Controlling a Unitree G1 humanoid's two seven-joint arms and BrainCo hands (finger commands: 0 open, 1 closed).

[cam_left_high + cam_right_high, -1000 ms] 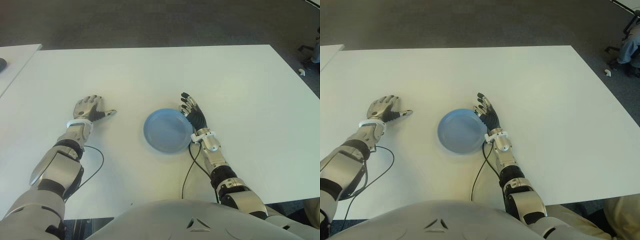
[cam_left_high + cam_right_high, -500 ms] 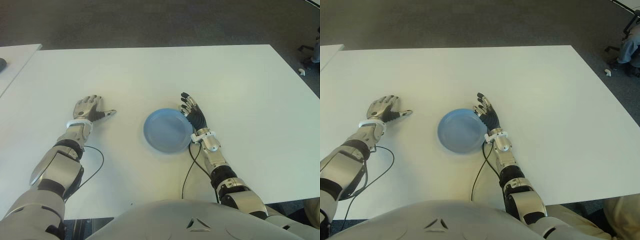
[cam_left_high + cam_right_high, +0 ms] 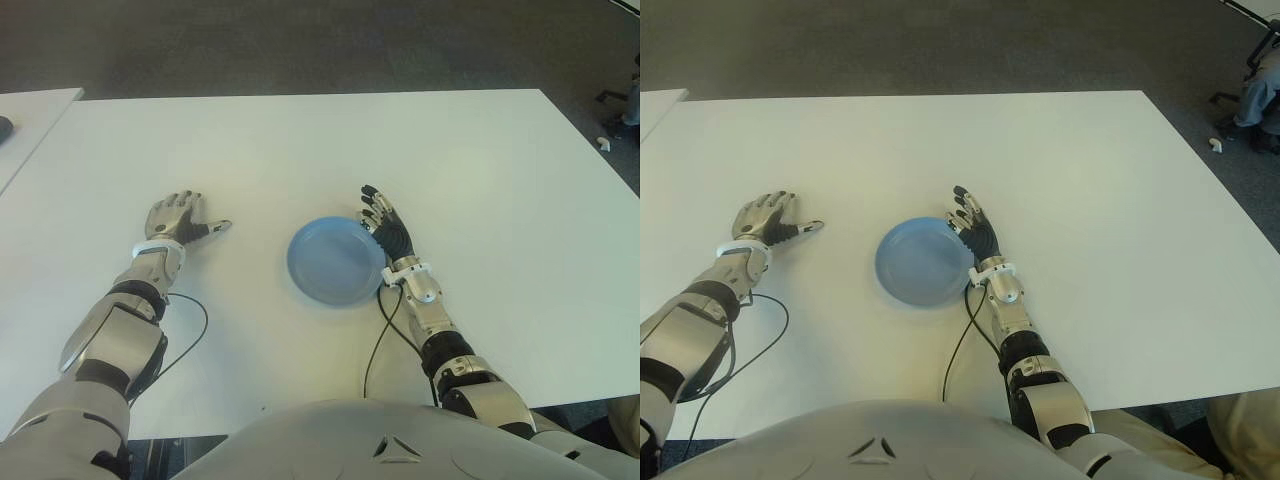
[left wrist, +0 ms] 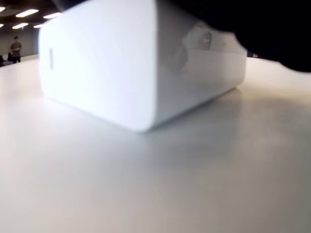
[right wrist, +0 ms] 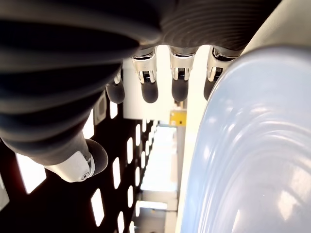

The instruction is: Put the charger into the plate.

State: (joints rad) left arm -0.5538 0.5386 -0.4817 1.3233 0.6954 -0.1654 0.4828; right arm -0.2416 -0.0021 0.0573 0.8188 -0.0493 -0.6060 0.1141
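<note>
The blue plate lies on the white table, a little in front of my body. The charger, a white block, stands on the table right under my left hand; the eye views do not show it because the hand covers it. That hand is left of the plate, about a hand's length away, with its thumb stretched out sideways and not closed on the block. My right hand shows beside the plate's right rim, its fingers straight and holding nothing.
Thin black cables run from both wrists back towards my body. A second table with a dark object stands to the left. A small white thing lies on the floor at the far right.
</note>
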